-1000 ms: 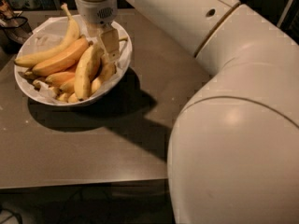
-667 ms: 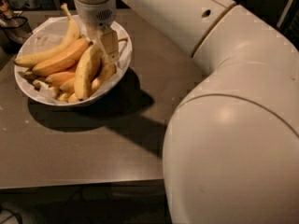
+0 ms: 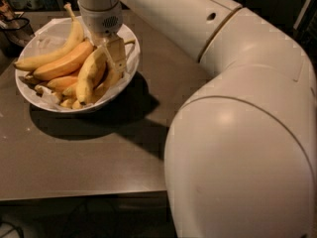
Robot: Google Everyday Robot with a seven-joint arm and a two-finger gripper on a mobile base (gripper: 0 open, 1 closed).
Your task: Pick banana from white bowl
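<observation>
The white bowl (image 3: 29, 90) stands at the back left of the table and holds several bananas on crumpled white paper. The thick pale-yellow banana (image 3: 90, 75) lies steeply tilted at the right of the pile. My gripper (image 3: 108, 58) reaches down from above into the bowl's right side and sits right at this banana's upper end, touching it. A plump orange-toned banana (image 3: 62, 65) and a slimmer long banana (image 3: 52, 55) lie to the left of it.
The grey-brown table (image 3: 84, 157) extends in front of the bowl to its near edge. My large white arm (image 3: 237, 133) fills the right half of the view. A dark object (image 3: 12, 26) sits at the far left beyond the bowl.
The arm's elbow has swung slightly to the left and looms a little larger. The gripper has moved down slightly, nudging the banana beside it.
</observation>
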